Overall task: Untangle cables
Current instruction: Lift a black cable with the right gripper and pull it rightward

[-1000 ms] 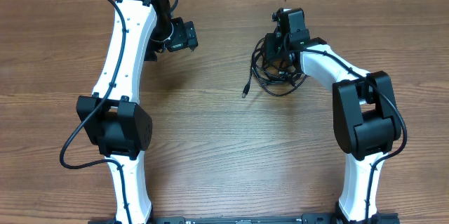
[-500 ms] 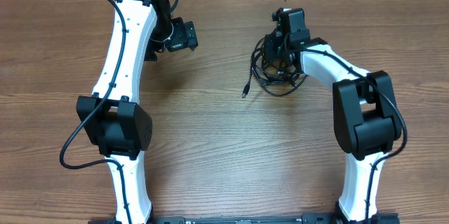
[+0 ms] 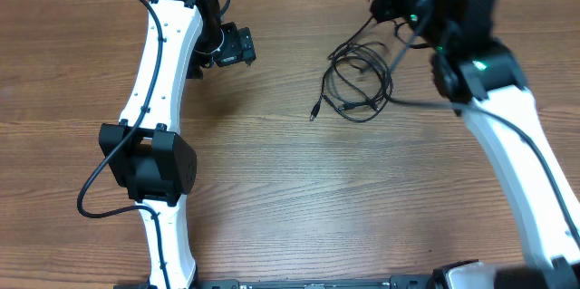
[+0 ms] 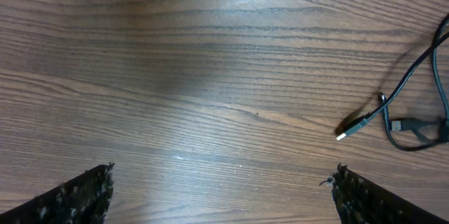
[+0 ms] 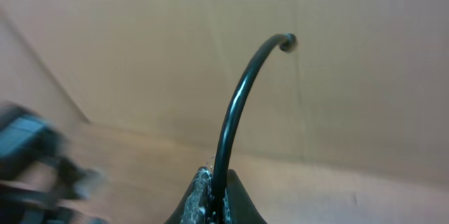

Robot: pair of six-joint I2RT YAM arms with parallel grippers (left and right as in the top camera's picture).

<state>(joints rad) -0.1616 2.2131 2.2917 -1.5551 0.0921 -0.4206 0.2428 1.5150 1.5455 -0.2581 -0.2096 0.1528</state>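
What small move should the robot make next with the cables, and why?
Probably raise the right end effector a little higher: it is shut on one cable, while the other loops lie tangled on the table, so a gentle pull may draw that cable out. The left end effector is open, away from them.

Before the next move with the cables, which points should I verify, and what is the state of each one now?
1. The right gripper is shut on one cable: ok.
2. That cable is free of the tangle: not ok; strands run down into the loops on the table.
3. The left gripper is open and empty: ok.
4. It is apart from the nearest plug: ok.
5. Which cable is held: cannot tell; the overhead view is blurred there.
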